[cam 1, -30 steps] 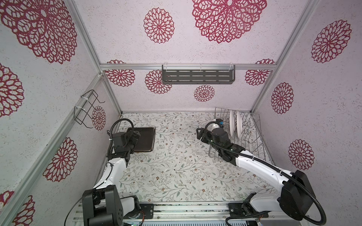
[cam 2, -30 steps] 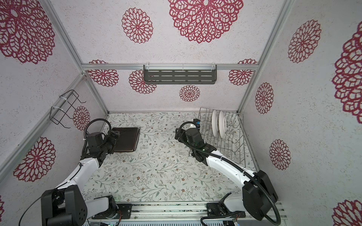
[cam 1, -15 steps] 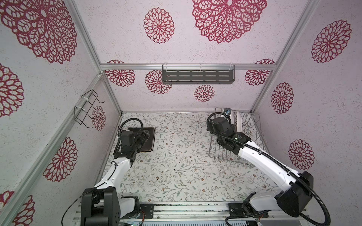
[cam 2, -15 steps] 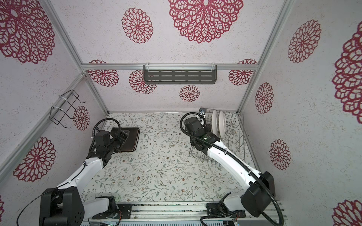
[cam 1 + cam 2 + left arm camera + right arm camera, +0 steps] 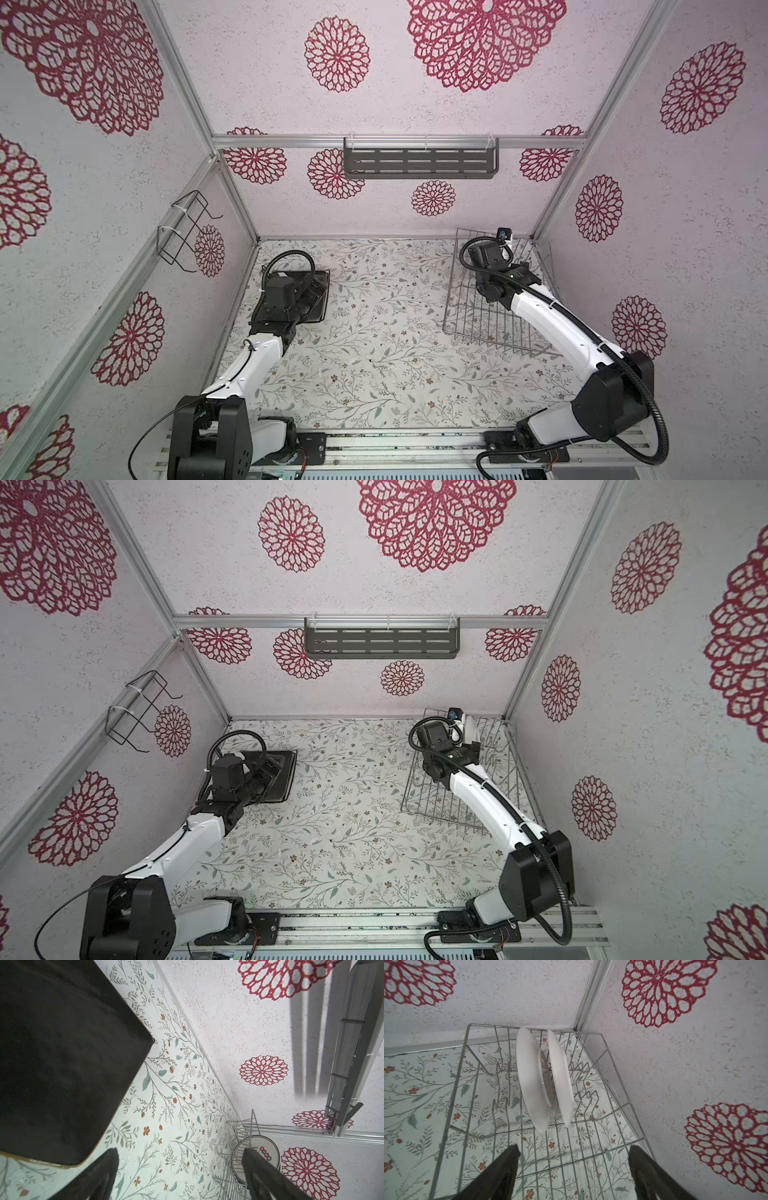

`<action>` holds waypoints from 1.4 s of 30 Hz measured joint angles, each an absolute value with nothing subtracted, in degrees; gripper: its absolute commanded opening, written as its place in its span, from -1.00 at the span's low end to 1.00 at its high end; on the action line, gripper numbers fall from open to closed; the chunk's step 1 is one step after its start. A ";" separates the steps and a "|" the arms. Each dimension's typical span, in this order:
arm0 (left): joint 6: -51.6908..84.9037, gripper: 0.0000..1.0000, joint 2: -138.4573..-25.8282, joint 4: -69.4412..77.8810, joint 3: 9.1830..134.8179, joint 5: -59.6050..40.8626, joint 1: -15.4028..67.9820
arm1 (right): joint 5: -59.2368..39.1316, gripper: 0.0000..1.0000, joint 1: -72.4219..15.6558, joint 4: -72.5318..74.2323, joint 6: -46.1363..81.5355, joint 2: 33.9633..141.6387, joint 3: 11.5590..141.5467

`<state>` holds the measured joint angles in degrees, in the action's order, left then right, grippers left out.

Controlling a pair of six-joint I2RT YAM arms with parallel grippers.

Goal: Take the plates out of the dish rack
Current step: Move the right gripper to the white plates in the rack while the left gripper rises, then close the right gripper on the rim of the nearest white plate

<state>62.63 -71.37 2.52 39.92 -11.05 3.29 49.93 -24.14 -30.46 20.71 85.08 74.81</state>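
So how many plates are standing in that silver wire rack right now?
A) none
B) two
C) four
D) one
B: the right wrist view shows two round white plates standing on edge, side by side, between the prongs of the dish rack.

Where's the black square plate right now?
In both top views the black square plate lies flat on the table, far left by the wall, next to the left gripper.

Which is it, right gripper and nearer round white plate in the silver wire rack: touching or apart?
Apart. Right wrist view: bare rack grid shows between the open right gripper and the nearer plate.
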 measured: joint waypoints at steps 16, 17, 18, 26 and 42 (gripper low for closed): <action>63.26 0.95 -71.64 2.81 39.92 -10.68 4.25 | 48.71 0.46 -19.31 -29.43 16.45 95.68 79.59; 63.26 0.95 -71.75 2.81 39.92 -10.68 4.27 | 48.66 0.44 -19.03 -29.34 16.36 96.01 79.70; 63.26 0.95 -71.94 2.81 39.92 -10.63 4.32 | 48.62 0.43 -18.72 -29.23 16.19 96.31 79.75; 63.37 0.95 -72.79 3.18 39.97 -10.63 4.73 | 47.75 0.40 -16.67 -28.05 15.07 98.76 80.23; 63.75 0.95 -73.49 3.14 41.21 -9.52 7.03 | 46.70 0.23 -13.63 -24.56 12.21 104.99 82.83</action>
